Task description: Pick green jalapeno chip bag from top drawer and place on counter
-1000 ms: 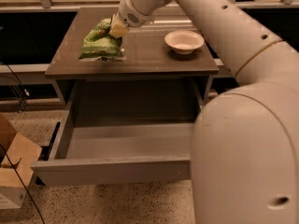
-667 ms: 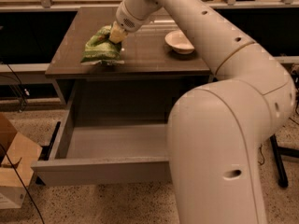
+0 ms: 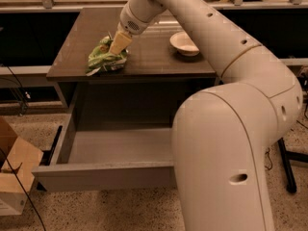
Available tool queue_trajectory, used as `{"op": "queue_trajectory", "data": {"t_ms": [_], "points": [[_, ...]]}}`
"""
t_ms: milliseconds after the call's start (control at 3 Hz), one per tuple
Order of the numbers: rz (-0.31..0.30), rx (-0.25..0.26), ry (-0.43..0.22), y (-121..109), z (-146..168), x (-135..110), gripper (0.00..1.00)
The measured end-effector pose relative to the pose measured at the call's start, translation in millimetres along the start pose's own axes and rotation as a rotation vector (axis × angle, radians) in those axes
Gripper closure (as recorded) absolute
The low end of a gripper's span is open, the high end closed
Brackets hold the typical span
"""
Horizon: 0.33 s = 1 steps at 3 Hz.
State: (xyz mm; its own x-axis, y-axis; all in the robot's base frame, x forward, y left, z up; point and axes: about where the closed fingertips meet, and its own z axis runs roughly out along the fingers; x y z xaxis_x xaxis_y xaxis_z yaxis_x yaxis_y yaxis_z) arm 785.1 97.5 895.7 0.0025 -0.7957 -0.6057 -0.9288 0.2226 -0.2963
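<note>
The green jalapeno chip bag (image 3: pixel 106 59) lies on the counter (image 3: pixel 149 61) towards its left near corner, with its near side just at the near edge and its left side a little in from the left edge. A bare stretch of tabletop runs from the bag rightwards to the bowl (image 3: pixel 183 42), and more lies behind the bag towards the far edge.

The top drawer (image 3: pixel 103 177) stands pulled out towards the near side. Its flat front panel is the nearest part and its grey floor shows behind it. The right end of the drawer is hidden by the arm (image 3: pixel 226 143). A cardboard box (image 3: pixel 14 170) sits on the speckled floor (image 3: pixel 120 211) just left of the drawer front.

There is one bag, one bowl, one open drawer, one box and one arm.

The arm rises as a thick pale column at the near right, bends at an elbow above the counter's right side, then slants left and far across the tabletop, passing over the bowl's right side. Its wrist turns downward, and the gripper (image 3: pixel 115 49) points down and leftwards, its tip touching the bag's far right top. Whether it is clamped on the bag cannot be told.
</note>
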Motion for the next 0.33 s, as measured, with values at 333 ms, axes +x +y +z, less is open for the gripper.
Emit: {"op": "queue_trajectory", "data": {"t_ms": [333], "points": [[0.000, -0.003, 0.001, 0.7, 1.8, 0.1, 0.00]]}}
